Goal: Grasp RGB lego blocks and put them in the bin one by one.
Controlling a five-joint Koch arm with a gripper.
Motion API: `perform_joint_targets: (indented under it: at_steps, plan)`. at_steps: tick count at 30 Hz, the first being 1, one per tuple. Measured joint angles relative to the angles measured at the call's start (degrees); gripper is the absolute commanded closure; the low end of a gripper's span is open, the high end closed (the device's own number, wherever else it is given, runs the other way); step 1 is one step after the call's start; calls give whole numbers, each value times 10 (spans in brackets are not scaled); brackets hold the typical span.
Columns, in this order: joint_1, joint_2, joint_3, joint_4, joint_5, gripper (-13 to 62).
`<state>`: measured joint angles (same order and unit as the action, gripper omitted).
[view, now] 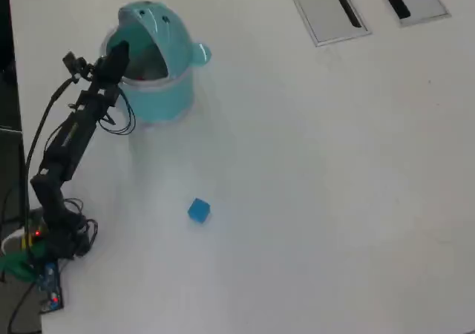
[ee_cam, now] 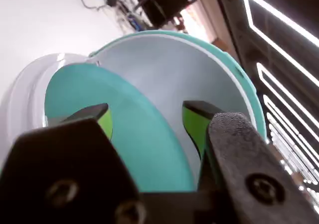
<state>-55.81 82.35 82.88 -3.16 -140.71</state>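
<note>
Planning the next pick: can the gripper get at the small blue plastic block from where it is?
Probably yes. The small blue plastic block sits alone on the white table, while the open, empty gripper is over the teal whale-shaped bin.

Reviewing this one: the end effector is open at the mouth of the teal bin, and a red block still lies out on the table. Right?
Not quite. The block left on the table is a blue block, not red, as the overhead view shows. The rest holds: the end effector is open and empty at the mouth of the teal bin.

Bright, even light; blurred wrist foreground
</note>
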Motion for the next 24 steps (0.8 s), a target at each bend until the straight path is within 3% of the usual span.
perform_joint_targets:
  at_steps: [8,24]
  plan:
    - [2,7,4,0,0,147]
    - [34,168,70,91,19,162]
